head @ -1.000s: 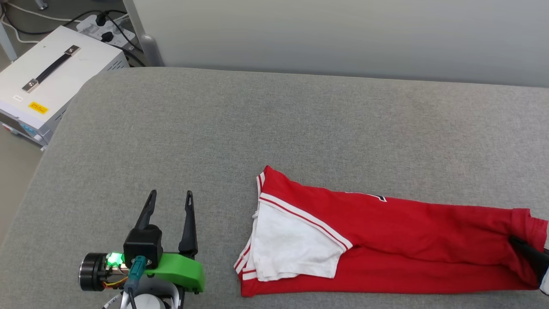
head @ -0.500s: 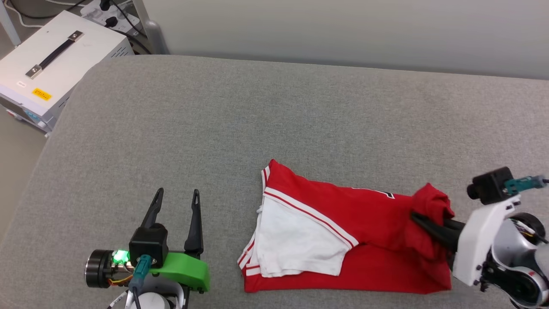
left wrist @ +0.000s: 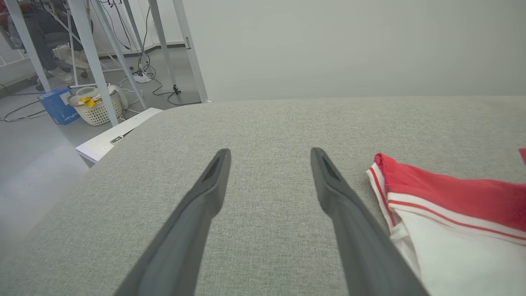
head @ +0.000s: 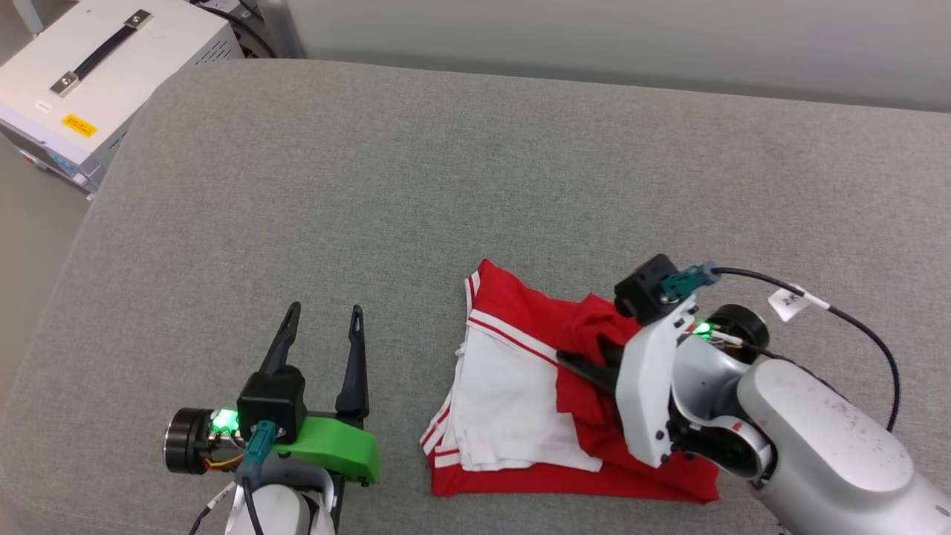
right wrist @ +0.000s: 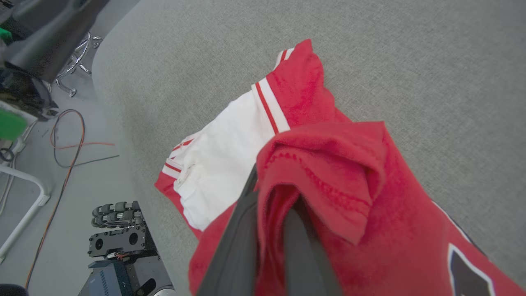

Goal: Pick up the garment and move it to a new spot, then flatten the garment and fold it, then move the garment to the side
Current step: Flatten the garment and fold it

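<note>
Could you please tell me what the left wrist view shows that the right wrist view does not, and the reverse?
Left wrist view's own: a white basket and a blue box on the floor, and the pale wall. Right wrist view's own: the right gripper shut on a bunched red fold of the garment, its black print, an orange cable. Shared: the white sleeve with striped trim, on the grey cushion.

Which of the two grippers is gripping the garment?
The right gripper, on the white mount: it is shut on a red fold of the garment. The left gripper, green-mounted, is open and empty.
</note>
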